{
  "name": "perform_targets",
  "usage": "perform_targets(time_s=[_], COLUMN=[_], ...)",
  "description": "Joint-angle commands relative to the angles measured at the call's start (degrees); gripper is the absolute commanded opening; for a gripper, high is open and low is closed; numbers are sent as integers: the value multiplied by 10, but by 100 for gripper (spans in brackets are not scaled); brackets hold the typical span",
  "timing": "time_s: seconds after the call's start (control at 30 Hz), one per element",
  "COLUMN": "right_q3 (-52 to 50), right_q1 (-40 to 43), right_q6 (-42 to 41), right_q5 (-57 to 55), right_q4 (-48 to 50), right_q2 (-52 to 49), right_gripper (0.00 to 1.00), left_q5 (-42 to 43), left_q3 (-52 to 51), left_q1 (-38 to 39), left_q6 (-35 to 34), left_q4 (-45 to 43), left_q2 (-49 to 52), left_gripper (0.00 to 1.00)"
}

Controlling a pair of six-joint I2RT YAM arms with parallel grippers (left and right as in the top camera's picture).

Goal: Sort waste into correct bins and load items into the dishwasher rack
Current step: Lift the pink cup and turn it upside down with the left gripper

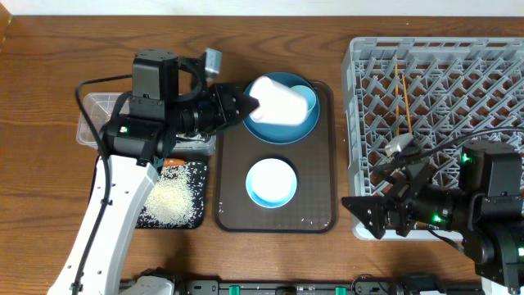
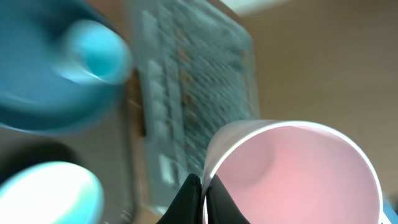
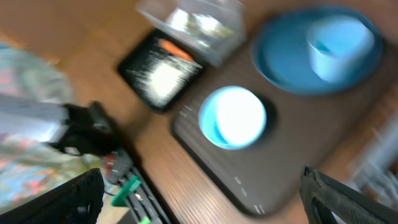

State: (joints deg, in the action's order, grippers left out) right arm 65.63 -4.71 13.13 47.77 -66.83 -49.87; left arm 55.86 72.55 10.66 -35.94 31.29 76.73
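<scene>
My left gripper [image 1: 248, 105] is shut on the rim of the white cup [image 1: 278, 102], holding it tilted above the blue plate [image 1: 282, 129]; the left wrist view shows the fingers [image 2: 204, 190] pinching the cup's rim [image 2: 292, 174]. The light blue cup [image 1: 307, 97] stands on the plate. The white bowl with a pale blue rim [image 1: 271, 182] sits on the brown tray. My right gripper [image 1: 372, 215] is open and empty by the front left corner of the grey dishwasher rack [image 1: 434, 123]. Rice [image 1: 174, 197] lies in the black tray; a carrot [image 3: 176, 51] lies by the clear tub [image 1: 98, 115].
The dark brown serving tray [image 1: 315, 217] lies mid-table between the bins and the rack. Wooden chopsticks [image 1: 401, 98] lie in the rack. A cable [image 1: 86, 102] loops over the clear tub. The right wrist view is blurred.
</scene>
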Motion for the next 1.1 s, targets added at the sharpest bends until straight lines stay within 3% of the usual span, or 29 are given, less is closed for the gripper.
perform_targets(time_s=[0.0, 0.2, 0.73, 1.07], right_q3=[7, 7, 7, 7], right_q1=[9, 9, 9, 9], right_q6=[50, 67, 66, 66], right_q5=[112, 121, 197, 290], right_q4=[12, 32, 96, 140], right_q2=[2, 2, -22, -37], right_gripper=[99, 99, 99, 82], left_q5=[181, 261, 256, 256], left_q3=[1, 1, 1, 1], left_q1=[-2, 15, 113, 114], left_q6=[14, 17, 52, 58], left_q4=[2, 1, 1, 1], left_q2=[1, 1, 1, 1], left_gripper=[6, 6, 6, 6])
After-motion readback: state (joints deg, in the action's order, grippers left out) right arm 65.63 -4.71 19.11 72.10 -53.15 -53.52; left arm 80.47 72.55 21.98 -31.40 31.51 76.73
